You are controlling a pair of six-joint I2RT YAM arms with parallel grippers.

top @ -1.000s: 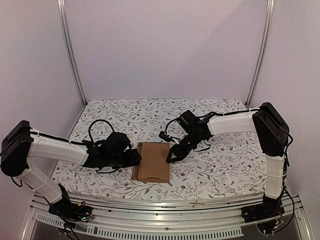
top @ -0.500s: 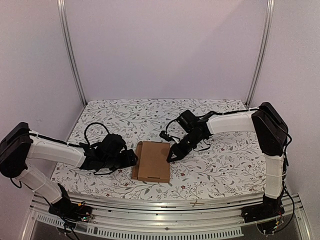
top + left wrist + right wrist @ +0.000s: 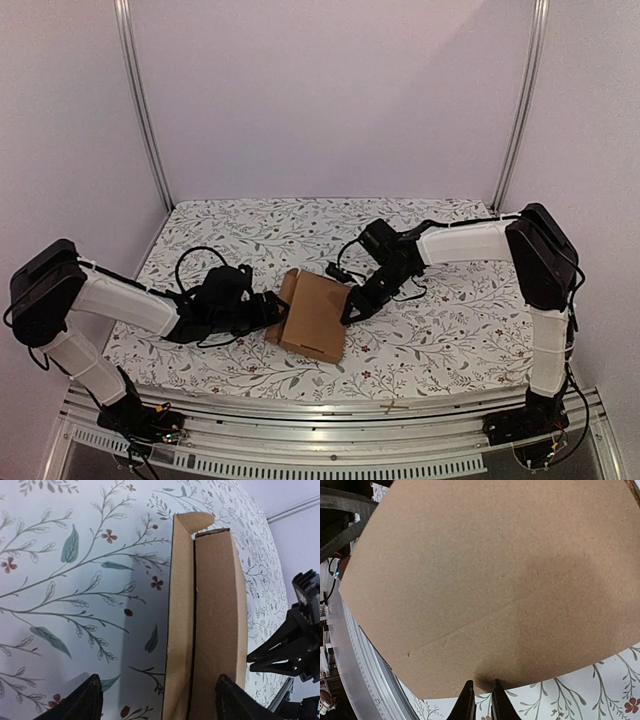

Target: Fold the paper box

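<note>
The paper box [image 3: 318,315] is a thin flat brown cardboard box in the middle of the table, tilted with its left edge raised. My right gripper [image 3: 350,307] is shut, its tips at the box's lowered right edge. In the right wrist view the box's broad face [image 3: 485,575] fills the frame above the nearly touching tips of the right gripper [image 3: 481,692]. My left gripper [image 3: 271,311] is open at the box's left edge. In the left wrist view the box [image 3: 215,620] shows edge-on with a side flap [image 3: 180,605], and the left gripper [image 3: 157,692] straddles it.
A floral cloth [image 3: 450,330] covers the table. A metal rail [image 3: 330,408] runs along the near edge. Upright frame posts [image 3: 141,110] and white walls enclose the back and sides. The right gripper [image 3: 295,650] shows in the left wrist view beyond the box.
The box lay flat before; its left edge has now risen and it has turned slightly. The left gripper has moved right against the box's left edge.
</note>
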